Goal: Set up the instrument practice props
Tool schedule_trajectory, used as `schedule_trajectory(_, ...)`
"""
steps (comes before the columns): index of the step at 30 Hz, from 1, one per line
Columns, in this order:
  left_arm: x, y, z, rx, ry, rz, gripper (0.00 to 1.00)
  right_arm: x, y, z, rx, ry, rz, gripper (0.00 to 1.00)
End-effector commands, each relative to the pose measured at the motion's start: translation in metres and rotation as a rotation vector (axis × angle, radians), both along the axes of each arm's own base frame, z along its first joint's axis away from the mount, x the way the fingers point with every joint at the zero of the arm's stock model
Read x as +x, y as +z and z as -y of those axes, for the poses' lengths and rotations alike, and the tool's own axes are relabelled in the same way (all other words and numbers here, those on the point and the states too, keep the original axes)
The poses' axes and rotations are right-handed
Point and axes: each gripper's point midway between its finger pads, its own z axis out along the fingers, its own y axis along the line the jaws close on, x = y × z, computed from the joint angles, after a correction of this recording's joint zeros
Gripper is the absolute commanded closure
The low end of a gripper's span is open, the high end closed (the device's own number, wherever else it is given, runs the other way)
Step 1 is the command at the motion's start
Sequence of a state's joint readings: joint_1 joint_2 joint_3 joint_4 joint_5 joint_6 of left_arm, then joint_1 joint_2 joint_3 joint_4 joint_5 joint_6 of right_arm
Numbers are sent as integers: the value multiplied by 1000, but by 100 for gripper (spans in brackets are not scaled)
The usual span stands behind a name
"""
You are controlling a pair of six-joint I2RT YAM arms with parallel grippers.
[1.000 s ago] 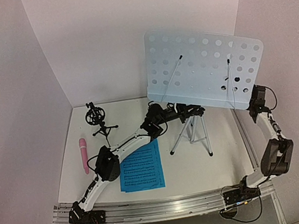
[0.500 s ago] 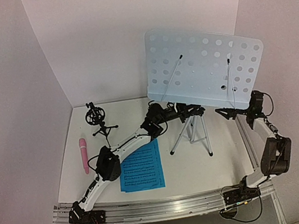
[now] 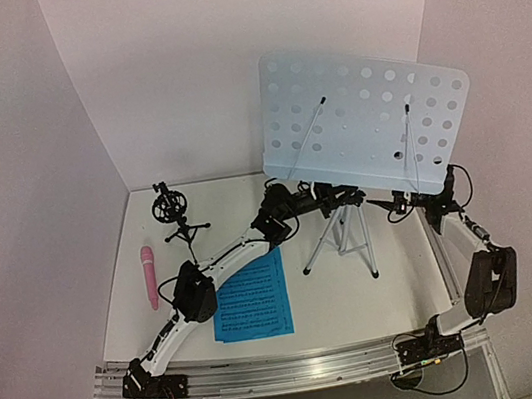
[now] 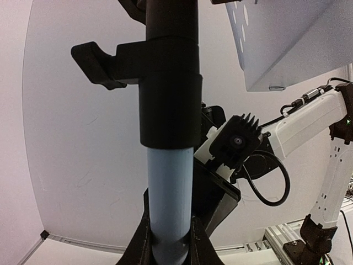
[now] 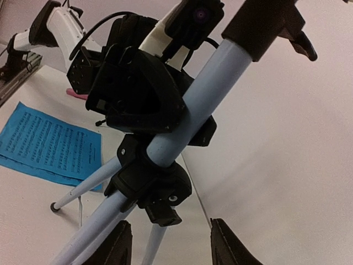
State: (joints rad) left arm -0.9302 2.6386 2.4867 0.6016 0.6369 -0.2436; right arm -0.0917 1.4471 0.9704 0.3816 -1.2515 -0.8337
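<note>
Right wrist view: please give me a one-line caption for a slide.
Left tool grips the pale-blue stand pole above the tripod hub; right tool open near the hub; blue sheet music lies beyond.

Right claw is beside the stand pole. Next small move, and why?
Probably ease the right claw forward until it brackets the music stand pole, then close. It stands open with nothing inside it, short of the pole, while the left claw is shut on that pole just above the tripod hub.
</note>
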Motion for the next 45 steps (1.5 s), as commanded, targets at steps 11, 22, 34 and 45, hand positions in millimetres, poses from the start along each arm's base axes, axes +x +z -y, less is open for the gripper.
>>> schedule_trajectory(11, 0, -6, 8, 18, 14, -1, 100, -5, 1, -14, -36, 51, 114, 64)
schedule_trajectory(22, 0, -8, 9, 23, 18, -2, 100, 0, -8, -24, -31, 85, 67, 73)
schedule_trajectory(34, -3, -12, 11, 32, 0, -9, 100, 20, -11, -22, -101, 28, 126, 77)
schedule_trajectory(45, -11, -11, 14, 31, -31, -21, 100, 29, -2, -14, -209, -77, 313, 80)
